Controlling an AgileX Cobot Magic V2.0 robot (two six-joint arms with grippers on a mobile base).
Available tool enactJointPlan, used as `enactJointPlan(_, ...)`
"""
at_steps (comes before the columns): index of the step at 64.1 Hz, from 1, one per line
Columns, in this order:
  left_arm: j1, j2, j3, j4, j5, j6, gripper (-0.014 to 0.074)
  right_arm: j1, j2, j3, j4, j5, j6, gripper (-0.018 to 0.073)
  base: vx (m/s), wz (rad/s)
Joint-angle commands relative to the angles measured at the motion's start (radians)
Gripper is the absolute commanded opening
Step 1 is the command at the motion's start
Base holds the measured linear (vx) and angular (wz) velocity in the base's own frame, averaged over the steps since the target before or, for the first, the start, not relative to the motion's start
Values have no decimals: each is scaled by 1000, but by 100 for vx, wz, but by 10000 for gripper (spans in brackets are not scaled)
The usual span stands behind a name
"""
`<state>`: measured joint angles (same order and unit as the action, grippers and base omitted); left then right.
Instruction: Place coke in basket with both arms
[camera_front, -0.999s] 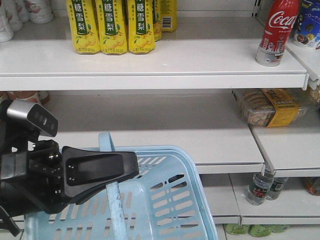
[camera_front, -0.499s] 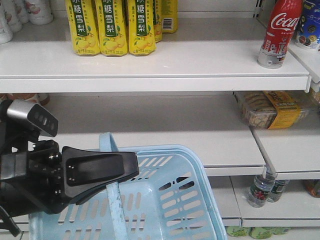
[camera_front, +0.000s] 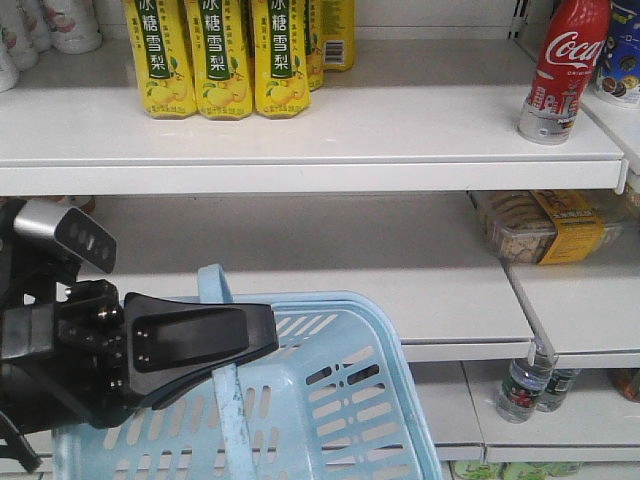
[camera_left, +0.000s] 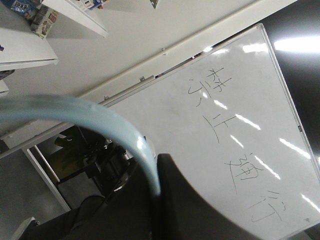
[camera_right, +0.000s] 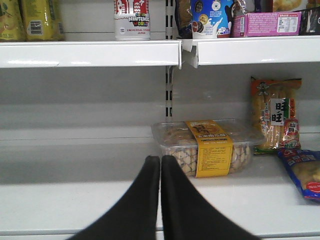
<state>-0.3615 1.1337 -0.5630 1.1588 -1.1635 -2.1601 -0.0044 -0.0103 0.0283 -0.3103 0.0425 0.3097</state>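
Note:
The coke (camera_front: 565, 58), a slim red bottle with white script, stands upright at the right end of the top shelf (camera_front: 320, 135). Its silver-banded base (camera_right: 132, 20) shows at the top of the right wrist view. The light blue basket (camera_front: 345, 305) hangs at the lower middle of the front view. My left gripper (camera_front: 262, 345) is shut on its flat handle (camera_front: 232, 420). The left wrist view shows that handle (camera_left: 75, 112) curving down into the left gripper (camera_left: 157, 192). My right gripper (camera_right: 160, 160) is shut on nothing, in front of the middle shelf and below the coke.
Yellow drink bottles (camera_front: 215, 60) stand on the top shelf's left. A clear biscuit box with a yellow band (camera_front: 545, 225) (camera_right: 207, 147) lies on the middle shelf, snack packs (camera_right: 276, 115) beside it. Small bottles (camera_front: 520, 385) sit lower down. A whiteboard (camera_left: 235, 140) faces the left wrist.
The shelves have slid slightly downward in the front view. The basket has stayed in about the same place under the left gripper, which keeps its hold on the handle.

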Motion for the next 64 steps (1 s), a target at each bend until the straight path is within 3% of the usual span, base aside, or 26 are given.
enactJointPlan(1,-7,-22,-33,-82,-162,-2,-6,-5,2,8,-12,-70,-3,-5,4,-1)
enactJointPlan(64,-7,-22,-33,-82,-162,-2,-6,-5,2,8,-12,-70,-3,-5,3,-1)
